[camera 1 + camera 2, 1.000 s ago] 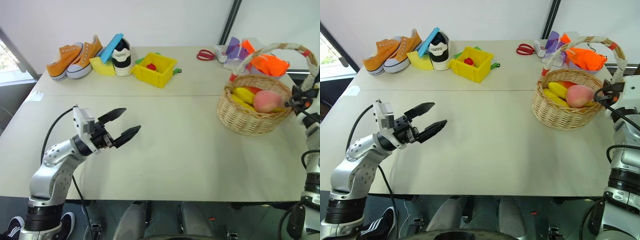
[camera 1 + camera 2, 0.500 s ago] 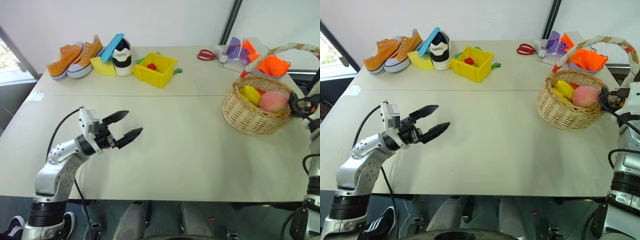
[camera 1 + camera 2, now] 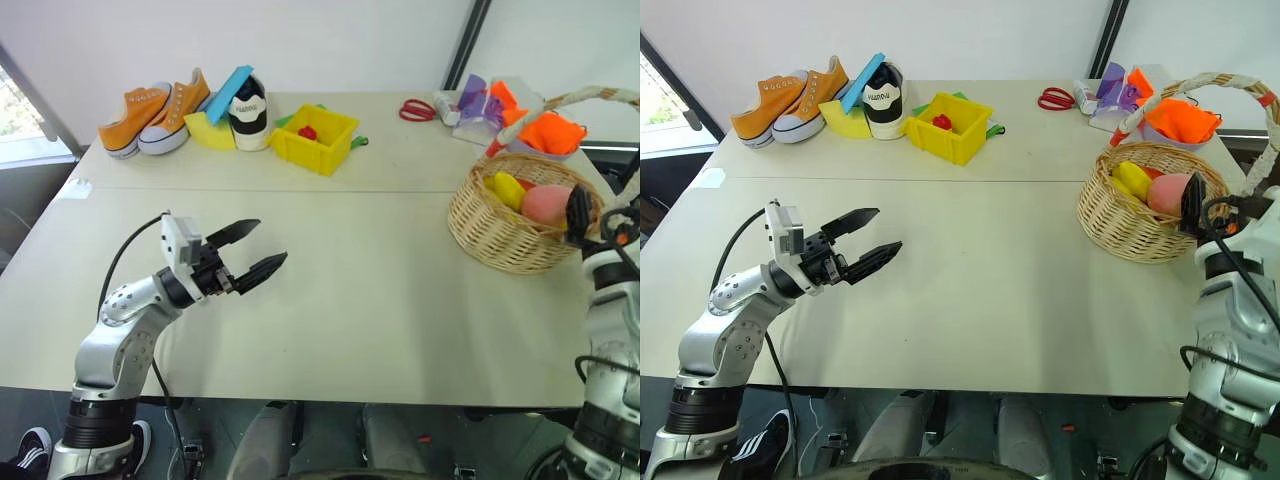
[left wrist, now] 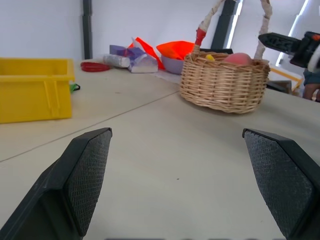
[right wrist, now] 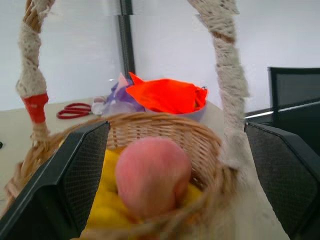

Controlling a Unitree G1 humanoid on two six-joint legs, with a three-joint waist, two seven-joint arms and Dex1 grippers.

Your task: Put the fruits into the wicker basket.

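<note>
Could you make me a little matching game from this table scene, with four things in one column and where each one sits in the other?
Things:
1. peach
2. tiny red piece
3. red scissors
4. orange sneakers

Places:
A. in the yellow bin
B. at the far left end of the table, beside the black and white shoe
C. in the wicker basket, next to the banana
D. flat on the table's far side, left of the purple and orange pile

Pairs: 1-C, 2-A, 3-D, 4-B
</note>
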